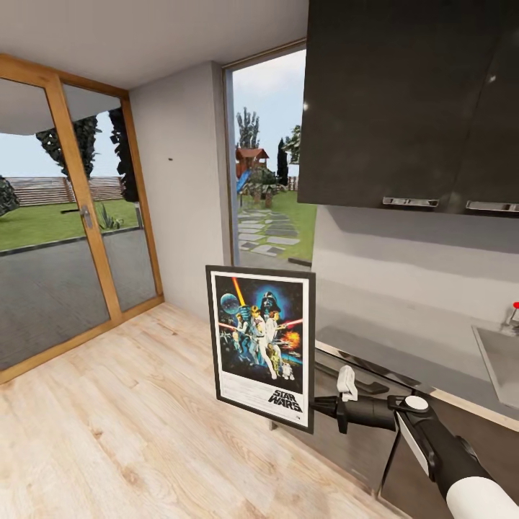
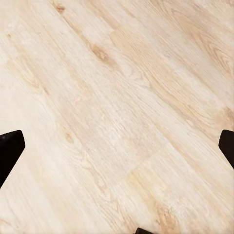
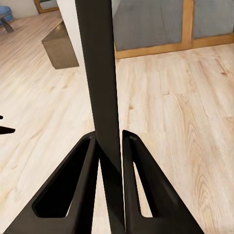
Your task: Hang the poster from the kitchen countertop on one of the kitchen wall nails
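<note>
The upright rectangular Star Wars poster (image 1: 262, 346), with thin black frame, white border and colourful figures on dark blue, is held clear of the floor, near the middle of the head view, its printed face toward the camera and its top leaning slightly left. The right gripper (image 1: 323, 409) grips it at the lower right edge; in the right wrist view the dark frame edge (image 3: 103, 97) runs between the two black fingers (image 3: 83, 185), which are pressed against it on both sides. The black and white right arm (image 1: 440, 447) reaches in from the near right. To the right of the poster lies the dark grey glossy countertop (image 1: 404, 357) over dark cabinets, with an inset sink (image 1: 501, 357) at the far right and dark wall cupboards (image 1: 411, 101) above. On the pale grey wall section (image 1: 180, 187) to the far left sits a tiny dark nail (image 1: 171, 158), well apart from the poster. A wood-framed glass door (image 1: 72, 216) stands further left. Pale wooden plank flooring (image 2: 117, 107) lies beneath. The left gripper (image 2: 117, 151) has its dark fingertips (image 2: 9, 146) spread wide with nothing between them.
</note>
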You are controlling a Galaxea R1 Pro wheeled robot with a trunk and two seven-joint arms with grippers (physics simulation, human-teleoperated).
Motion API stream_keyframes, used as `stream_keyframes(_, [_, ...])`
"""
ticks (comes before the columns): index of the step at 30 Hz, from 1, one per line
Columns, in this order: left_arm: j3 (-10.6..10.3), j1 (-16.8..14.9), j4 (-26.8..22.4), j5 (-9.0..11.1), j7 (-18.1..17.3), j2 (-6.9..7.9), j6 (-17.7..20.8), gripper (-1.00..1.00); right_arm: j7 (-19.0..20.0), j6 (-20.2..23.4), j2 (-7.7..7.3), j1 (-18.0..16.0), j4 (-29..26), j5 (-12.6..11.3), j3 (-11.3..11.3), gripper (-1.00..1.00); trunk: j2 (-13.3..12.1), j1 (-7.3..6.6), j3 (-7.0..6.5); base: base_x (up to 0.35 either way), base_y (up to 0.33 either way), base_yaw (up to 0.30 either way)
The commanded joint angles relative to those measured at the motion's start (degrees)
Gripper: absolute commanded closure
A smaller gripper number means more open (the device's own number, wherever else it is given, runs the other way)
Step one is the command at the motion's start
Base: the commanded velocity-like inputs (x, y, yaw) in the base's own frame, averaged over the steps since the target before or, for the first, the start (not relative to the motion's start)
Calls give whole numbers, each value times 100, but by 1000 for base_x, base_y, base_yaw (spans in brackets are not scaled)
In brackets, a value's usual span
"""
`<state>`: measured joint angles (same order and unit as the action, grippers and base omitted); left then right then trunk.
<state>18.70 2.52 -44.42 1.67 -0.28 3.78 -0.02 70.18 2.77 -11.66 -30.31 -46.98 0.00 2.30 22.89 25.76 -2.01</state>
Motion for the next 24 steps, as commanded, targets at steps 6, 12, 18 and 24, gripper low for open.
stream_keyframes(6, [1, 3, 2, 17, -1, 1, -5, -100, 29, 43, -3, -1, -4, -9, 8, 100, 3, 2, 1, 0, 0, 0])
stream_keyframes(12, [-6, 3, 6, 17, -6, 2, 1, -100, 31, 40, -3, -1, -4, -9, 8, 100, 3, 2, 1, 0, 164, 9])
stream_keyframes(18, [-7, 3, 4, 17, -7, 6, 2, -100, 29, 40, -3, -1, -4, -9, 8, 100, 3, 2, 1, 0, 273, 172])
stream_keyframes(24, [-7, 3, 4, 17, -11, 8, 2, -100, 26, 40, -3, -1, -4, -9, 8, 100, 3, 2, 1, 0, 292, 268])
